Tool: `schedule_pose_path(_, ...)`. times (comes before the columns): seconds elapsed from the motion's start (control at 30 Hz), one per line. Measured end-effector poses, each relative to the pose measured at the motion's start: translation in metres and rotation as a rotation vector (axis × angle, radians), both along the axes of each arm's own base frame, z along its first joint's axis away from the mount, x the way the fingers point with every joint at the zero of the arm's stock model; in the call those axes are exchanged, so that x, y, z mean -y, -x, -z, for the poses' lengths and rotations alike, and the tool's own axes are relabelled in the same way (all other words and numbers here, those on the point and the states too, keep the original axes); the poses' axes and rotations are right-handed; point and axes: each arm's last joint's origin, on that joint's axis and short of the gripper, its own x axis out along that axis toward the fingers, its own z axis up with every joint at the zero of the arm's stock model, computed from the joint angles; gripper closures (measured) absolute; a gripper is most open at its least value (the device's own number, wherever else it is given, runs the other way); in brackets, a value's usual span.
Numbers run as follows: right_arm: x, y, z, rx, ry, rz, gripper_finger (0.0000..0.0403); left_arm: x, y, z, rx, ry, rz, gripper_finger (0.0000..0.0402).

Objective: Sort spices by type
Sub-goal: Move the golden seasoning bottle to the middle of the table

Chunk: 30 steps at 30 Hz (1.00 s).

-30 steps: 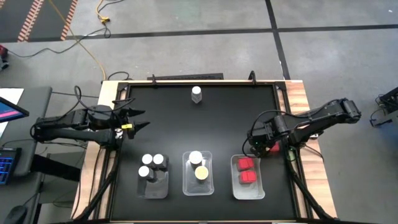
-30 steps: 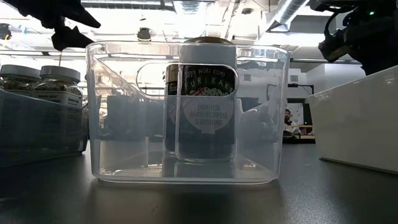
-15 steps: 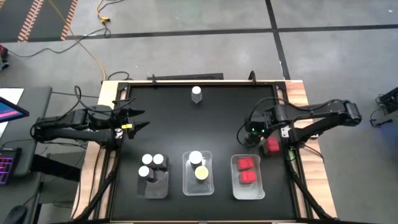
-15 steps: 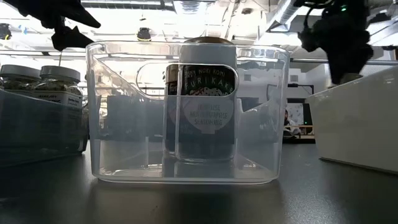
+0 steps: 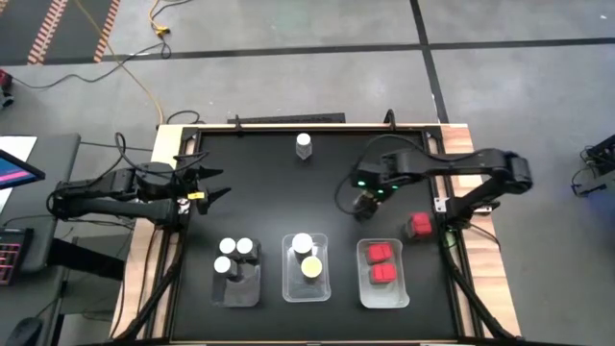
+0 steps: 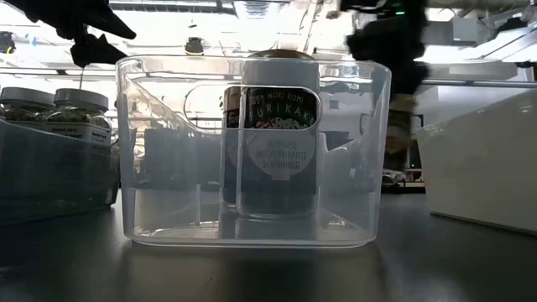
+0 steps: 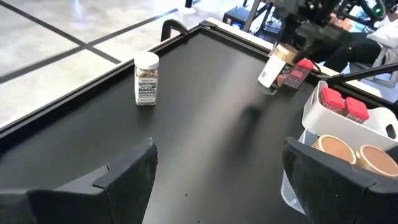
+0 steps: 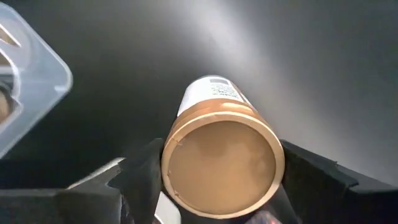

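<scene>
My right gripper point(image 5: 363, 200) is over the table's middle right, shut on a tan-lidded spice jar point(image 8: 222, 163); the left wrist view also shows this jar point(image 7: 275, 65). A red-capped jar point(image 5: 420, 227) stands alone near the right edge. A white-capped jar point(image 5: 305, 145) stands near the far edge. Three clear trays sit along the near side: the left tray point(image 5: 252, 288) holds three white-capped jars, the middle tray point(image 5: 288, 274) a cream-lidded and a yellow-lidded jar, the right tray point(image 5: 365, 279) two red-capped jars. My left gripper point(image 5: 213, 185) waits open at the table's left edge. My right gripper pinches the jar at its lid end point(image 8: 186, 134), one finger point(image 8: 140, 171) on each side of the tan lid. The fingers come from above, slanting, and run along the jar. The jar hangs tilted below them, bottom end point(image 7: 267, 84) down, lifted clear of the table.
The black tabletop has open room between the far white-capped jar and the three trays. Raised black edges run along both sides. In the low view the middle tray point(image 6: 252, 226) fills the foreground, with the left tray's jars point(image 6: 50, 109) behind it on the left.
My right gripper has moved from beside the red-capped jar at the right edge toward the table's left and a little toward the far edge. The red-capped jar has stayed where it was.
</scene>
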Motion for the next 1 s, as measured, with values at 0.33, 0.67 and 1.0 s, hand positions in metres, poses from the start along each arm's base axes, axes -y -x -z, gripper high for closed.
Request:
schedule_pose_path(0.33,0.017,-0.086,-0.014,-0.023,0.038,-0.172,0.0093,0.000,0.000,0.000,0.000,0.000,0.002,0.0074)
schedule_pose_path(0.67,0.022,-0.135,-0.010,-0.072,0.047,-0.268,0.0093,0.000,0.000,0.001,-0.007,0.001,0.006,0.0074)
schedule_pose_path(1.0,0.020,-0.139,-0.007,-0.117,0.030,-0.283,0.0093,0.000,0.002,0.004,-0.079,-0.059,0.032,0.0074)
